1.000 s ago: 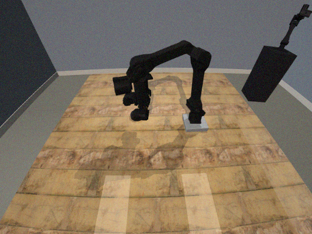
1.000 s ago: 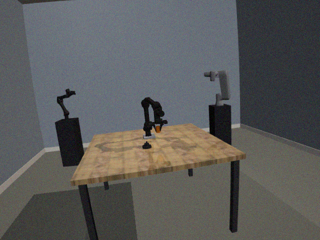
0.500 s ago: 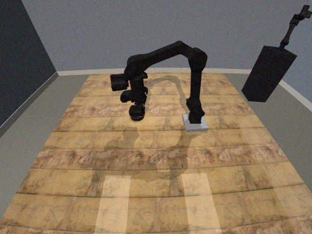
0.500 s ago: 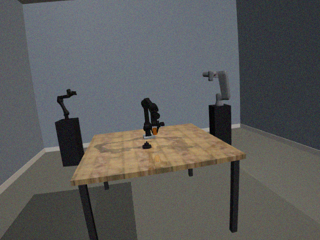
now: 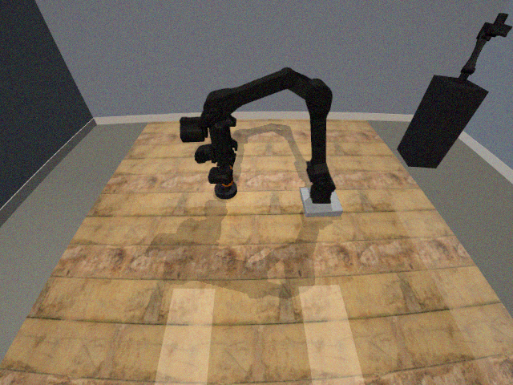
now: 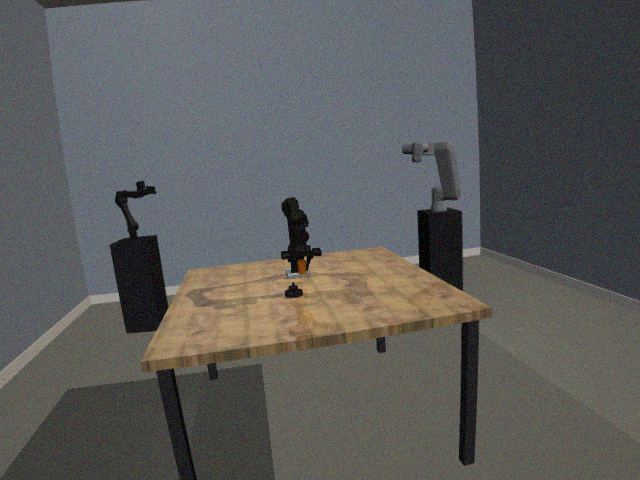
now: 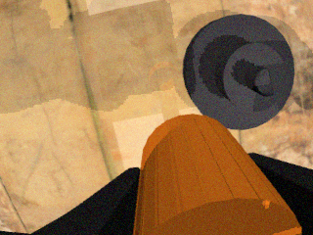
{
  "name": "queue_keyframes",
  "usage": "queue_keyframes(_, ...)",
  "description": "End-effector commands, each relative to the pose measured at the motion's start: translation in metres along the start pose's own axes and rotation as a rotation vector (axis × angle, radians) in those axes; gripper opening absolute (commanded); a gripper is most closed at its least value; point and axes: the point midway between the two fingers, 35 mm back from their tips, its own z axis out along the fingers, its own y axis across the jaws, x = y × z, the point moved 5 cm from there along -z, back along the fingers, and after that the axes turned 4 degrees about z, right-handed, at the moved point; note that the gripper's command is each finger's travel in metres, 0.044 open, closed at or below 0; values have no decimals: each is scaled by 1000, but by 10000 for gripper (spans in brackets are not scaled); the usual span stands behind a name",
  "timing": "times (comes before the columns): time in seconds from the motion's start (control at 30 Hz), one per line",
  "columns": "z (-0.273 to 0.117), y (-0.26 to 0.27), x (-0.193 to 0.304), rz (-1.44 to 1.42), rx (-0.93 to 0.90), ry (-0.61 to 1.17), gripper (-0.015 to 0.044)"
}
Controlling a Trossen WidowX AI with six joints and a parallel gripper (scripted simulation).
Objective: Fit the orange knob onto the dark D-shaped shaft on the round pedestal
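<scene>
The orange knob (image 5: 227, 183) (image 6: 302, 267) (image 7: 196, 171) is held between the fingers of my gripper (image 6: 301, 262) (image 7: 193, 171), which is shut on it. The knob hangs above the table, apart from the dark round pedestal (image 5: 225, 192) (image 6: 293, 293) (image 7: 276, 39). In the exterior view it is higher than the pedestal and slightly right of it, with a gap between. In the wrist view the pedestal lies beyond the knob's far end, up and to the right. The shaft (image 7: 263, 78) stands bare at the pedestal's middle. Its flat side cannot be made out, and the knob's hole is hidden.
The arm's base stands on a light grey plate (image 5: 323, 210) (image 6: 305, 275) on the wooden table (image 5: 256, 331) (image 6: 248, 330). A black stand (image 5: 443, 119) (image 6: 138, 284) with another arm is off the table. A second stand (image 6: 439, 242) bears a light grey arm.
</scene>
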Motion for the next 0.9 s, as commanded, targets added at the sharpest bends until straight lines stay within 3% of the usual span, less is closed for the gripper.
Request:
queue_keyframes(0.0, -1, -10, -7, -9, -6, -15, 0)
queue_keyframes(0.47, 9, -49, -23, -29, -4, -22, 0)
queue_keyframes(0.87, 30, -51, -24, -30, -4, -22, 0)
